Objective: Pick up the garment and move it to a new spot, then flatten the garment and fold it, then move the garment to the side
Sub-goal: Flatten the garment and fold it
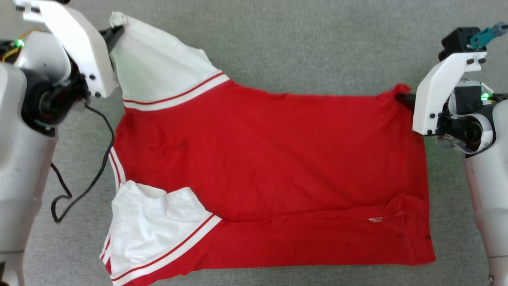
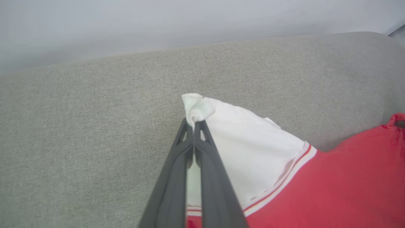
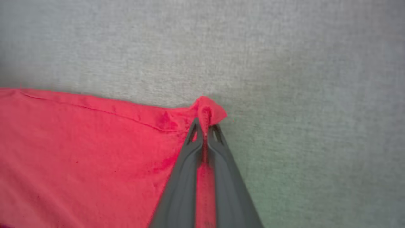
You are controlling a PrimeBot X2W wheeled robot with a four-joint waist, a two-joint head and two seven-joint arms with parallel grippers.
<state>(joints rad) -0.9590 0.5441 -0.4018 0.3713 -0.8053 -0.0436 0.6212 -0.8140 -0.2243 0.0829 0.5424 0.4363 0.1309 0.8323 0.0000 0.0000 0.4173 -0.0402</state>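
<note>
Both arms are on the cloth now! The left pincer (image 2: 193,122) is pressed together on the very tip of one white sleeve, a little knot of white fabric bunched above its dark fingers. The right pincer (image 3: 205,126) is clamped on a puckered red corner of the hem. The red jersey-style T-shirt with white short sleeves and red-white striped trim (image 1: 270,159) lies sideways across the middle of the grey cloth-covered counter (image 1: 317,47), plain red side up. Its sleeves point to the counter's left edge and its hem to the right edge. The pinched side is the one nearer the far edge.

This looks like the flattening or folding step. To do it well, I'd say raise both ends together and at the same height, so the far side comes up as one straight line. Keep it gently taut between the arms. Too hard a pull may slip that small sleeve pinch free. The crumpled near sleeve (image 1: 154,222) and the lapped strip along the near side want smoothing too.

The count: one garment, two white sleeves, two pincers both gripping, and one loose black cable (image 1: 99,167) by the counter's left edge
</note>
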